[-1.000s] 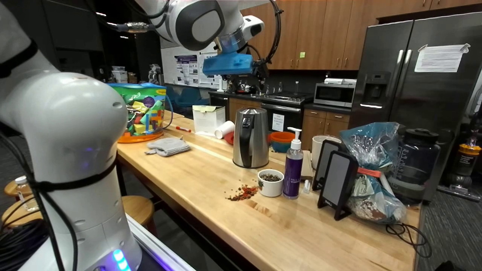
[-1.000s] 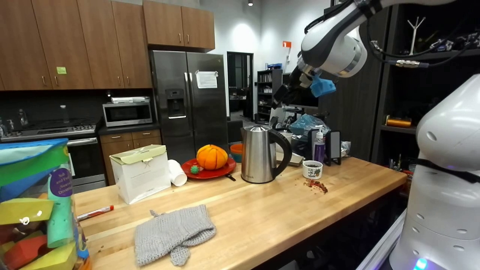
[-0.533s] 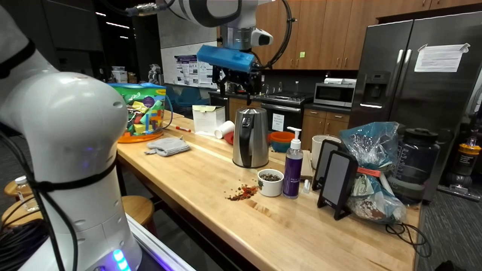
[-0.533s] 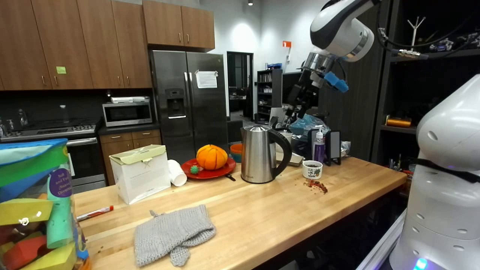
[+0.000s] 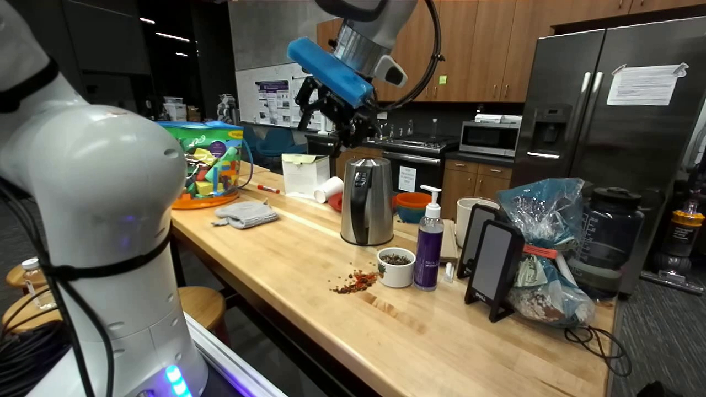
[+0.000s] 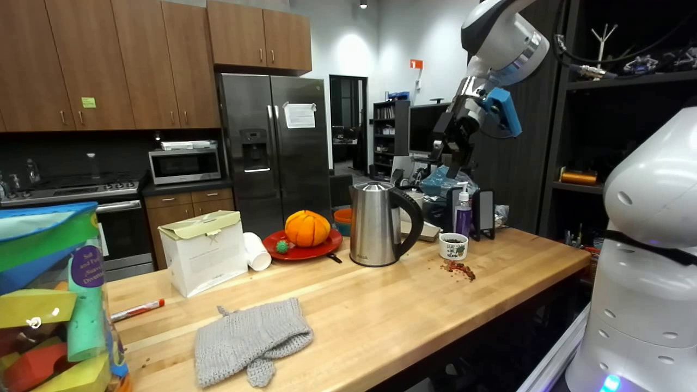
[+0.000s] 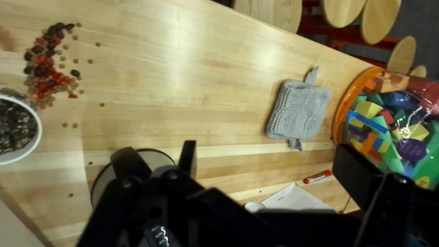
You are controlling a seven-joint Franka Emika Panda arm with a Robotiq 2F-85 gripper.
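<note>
Above the worktop point(image 6: 348, 326), the pincer point(image 5: 320, 139) hangs tilted with its jaws spread wide; lower down and close by, the steel kettle point(image 6: 373, 226) stands upright between the red plate point(image 6: 309, 252) and the white bowl point(image 6: 446, 248), near scattered grains point(image 7: 48, 72).

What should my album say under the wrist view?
Open end effector partly hiding the kettle, above a wooden tabletop with a gray mitt.

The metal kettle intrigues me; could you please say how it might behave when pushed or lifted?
The metal kettle would likely feel stiff, given its metal body. Its smooth, shiny side might be slippery. Pushed near the top, it could tip, standing taller than wide.
</note>
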